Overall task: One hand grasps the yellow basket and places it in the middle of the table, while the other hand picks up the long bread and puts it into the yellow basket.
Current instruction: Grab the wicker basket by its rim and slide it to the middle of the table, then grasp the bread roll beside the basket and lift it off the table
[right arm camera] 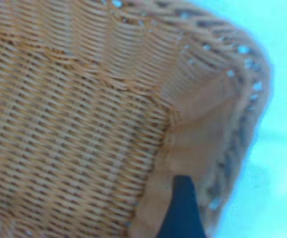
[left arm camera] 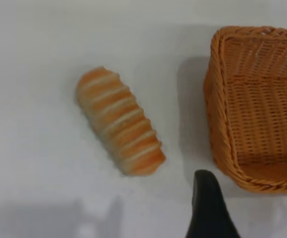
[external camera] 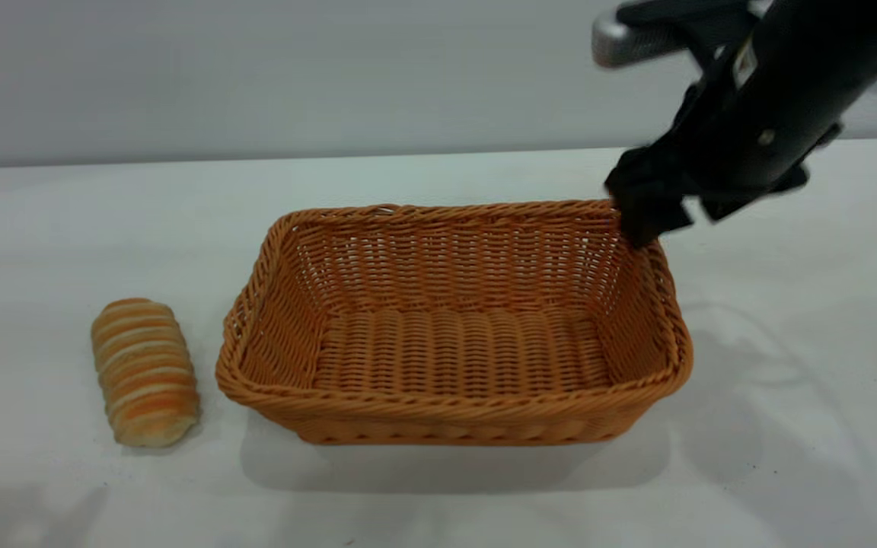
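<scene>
My right gripper (external camera: 640,217) is at the yellow basket (external camera: 454,396) far-right corner; can't tell its grip. The long bread (external camera: 145,371) lies left of it, nearer my left gripper (left arm camera: 208,208), grip unclear.

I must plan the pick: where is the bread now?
In the exterior view the bread lies on the table at the left, just beside the basket's left end, not touching it.
</scene>
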Robot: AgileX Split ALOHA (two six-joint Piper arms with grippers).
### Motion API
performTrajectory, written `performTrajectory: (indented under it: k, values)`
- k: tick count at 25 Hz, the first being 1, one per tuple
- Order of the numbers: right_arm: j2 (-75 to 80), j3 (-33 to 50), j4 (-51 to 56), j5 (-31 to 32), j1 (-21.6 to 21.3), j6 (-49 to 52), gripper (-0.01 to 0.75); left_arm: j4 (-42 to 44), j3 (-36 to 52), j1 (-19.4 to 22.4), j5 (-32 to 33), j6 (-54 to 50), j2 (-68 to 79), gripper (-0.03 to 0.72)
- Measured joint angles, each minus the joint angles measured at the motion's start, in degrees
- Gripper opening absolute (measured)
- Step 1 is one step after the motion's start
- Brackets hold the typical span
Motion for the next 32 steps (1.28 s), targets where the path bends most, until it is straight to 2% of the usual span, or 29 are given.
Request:
performTrajectory:
  k: [8,13,20,32]
  values:
    - [-10.76,0.0,-0.96,12.13,0.0,-0.14,0.586,-1.23,-7.23,0.0,-0.56,-1.5,15.11,0.513]
    - [-16.89,0.0,-0.91,16.39,1.0,-0.21,0.571,-1.34,-13.95,0.0,1.53,-4.8,25.29,0.513]
    - [-25.5,0.11,-0.73,20.58,7.42,-1.07,0.572,-1.44,-19.43,0.0,3.59,-5.81,37.99,0.513]
    - [-36.83,0.28,-0.08,27.2,19.48,-1.51,0.571,-2.88,-26.29,0.0,1.69,-5.99,55.1,0.513]
